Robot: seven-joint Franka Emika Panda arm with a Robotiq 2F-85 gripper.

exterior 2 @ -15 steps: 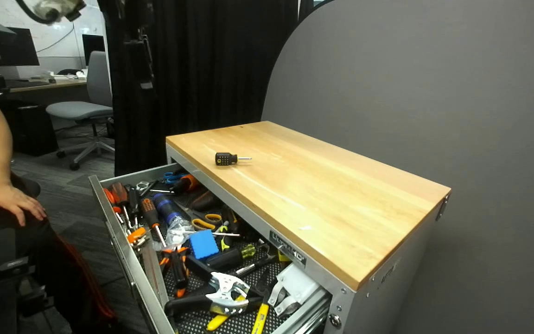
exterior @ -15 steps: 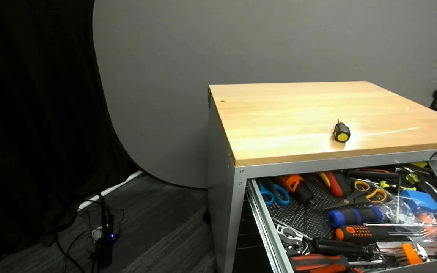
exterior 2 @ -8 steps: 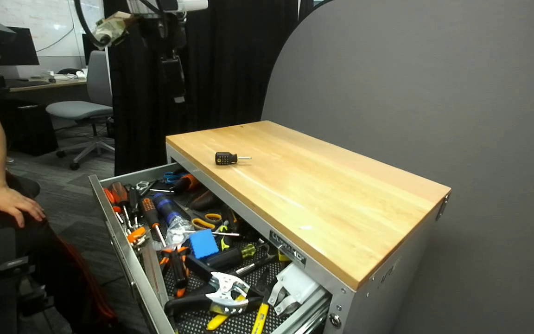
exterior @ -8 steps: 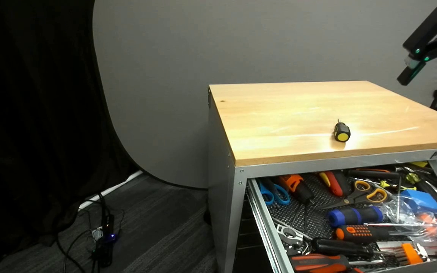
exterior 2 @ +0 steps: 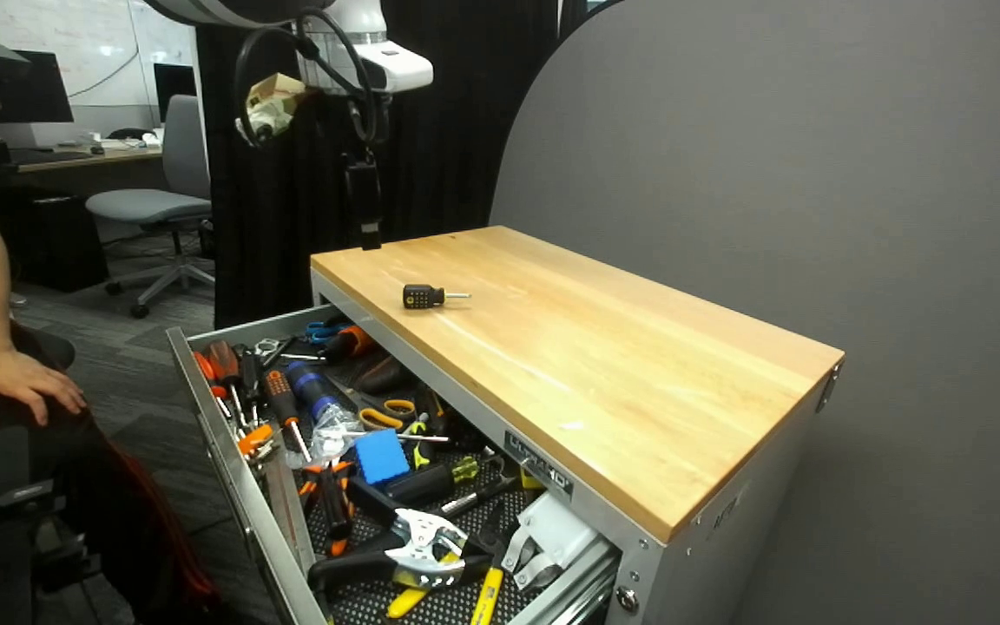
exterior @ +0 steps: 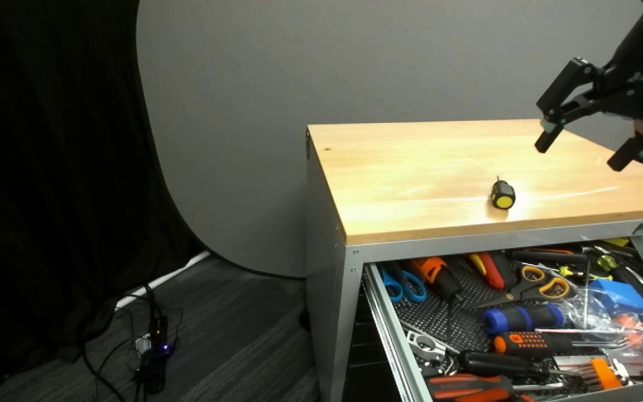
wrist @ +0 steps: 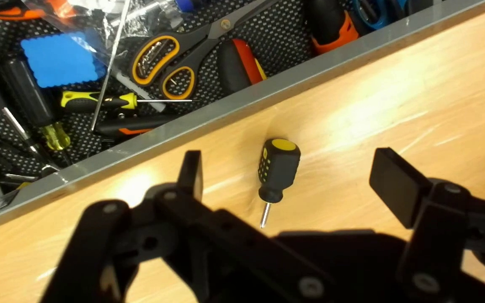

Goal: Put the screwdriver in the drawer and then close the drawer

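The small black-and-yellow screwdriver [exterior: 503, 195] lies on its side on the wooden tabletop. It also shows in an exterior view [exterior 2: 424, 297] and in the wrist view [wrist: 280, 166]. My gripper [exterior: 581, 157] is wide open and empty, in the air above the tabletop. In the wrist view the screwdriver appears between the two spread fingers [wrist: 400, 185], below them and untouched. In an exterior view the gripper [exterior 2: 371, 241] is seen edge-on. The grey drawer [exterior 2: 226, 469] is pulled open below the tabletop. Its dark handle is hard to make out.
The drawer holds many tools, among them scissors [exterior: 539, 285], a blue block [exterior 2: 381, 457] and a spring clamp [exterior 2: 430, 542]. The tabletop [exterior 2: 604, 347] has a flat front edge over the drawer. A person [exterior 2: 18, 382] sits beside the drawer's front.
The arm has come into view and moved down and over the tabletop, closer to the screwdriver. The gripper's fingers show spread apart. The screwdriver and the drawer have not moved.
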